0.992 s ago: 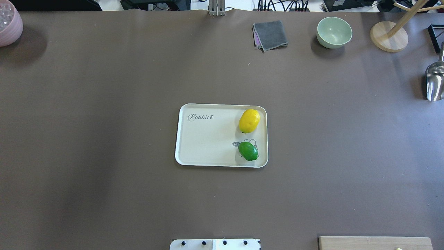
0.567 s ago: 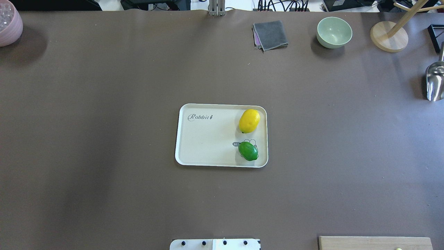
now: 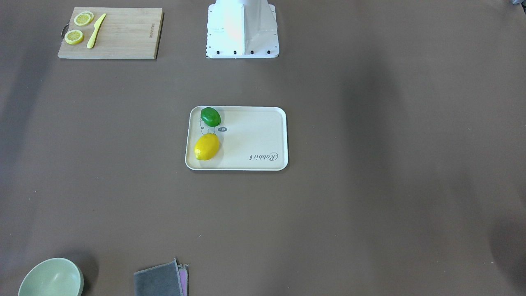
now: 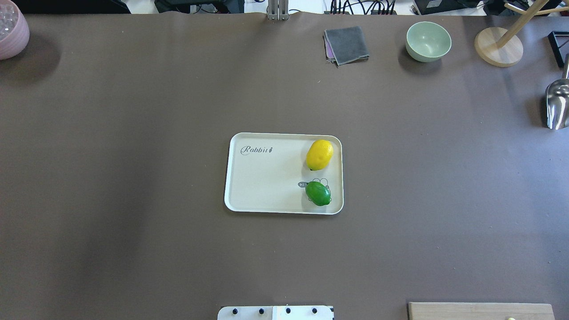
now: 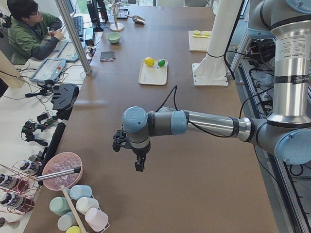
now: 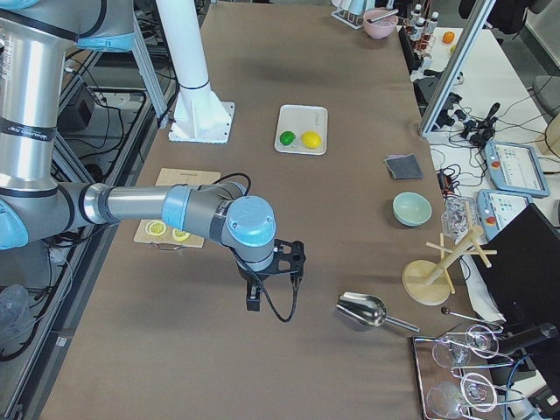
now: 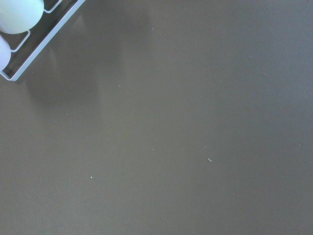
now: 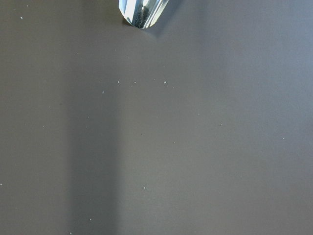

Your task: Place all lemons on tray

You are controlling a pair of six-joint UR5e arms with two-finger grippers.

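Nothing shifted vs. the overhead views from a sec earlier: the tray, both lemons and the clutter along the table's far edge sat exactly as before, and no arm had come into that view. Judgement: the task looked done, w/ nothing left to fetch and the arms parked out at the table ends.

Far left: a pink bowl (image 4: pixel 11 29) in the corner. The left tool (image 5: pixel 139 166) hung over bare table (image 4: pixel 133 133) near that end, pointing down, w/ nothing seen in it. It showed only in a side view, so I can't tell whether its fingers were spread or closed.

Ctr: the cream "Rabbit" tray (image 4: pixel 262 186), lying flat. The yellow lemon (image 4: pixel 319 154) lay on its right half toward the far rim. The green lemon (image 4: pixel 318 193) lay just robot-side of it, on the rabbit drawing by the near-right corner. They were near each other but not touching, both fully inside the rim and well apart from either tool.

Further right along the far edge: a folded grey cloth (image 4: pixel 346 44), a mint bowl (image 4: pixel 428 41), a wooden stand (image 4: pixel 498 46), then a metal scoop (image 4: pixel 558 104). The right tool (image 6: pixel 253 303) hung over the table near the scoop, also seen only from the side, so its state can't be told either; nothing visible in it. The cutting board (image 3: pixel 119 35) w/ lemon slices (image 3: pixel 74 37) sat at the robot's right. Those are slices, not whole fruit, so prob. not part of the job.
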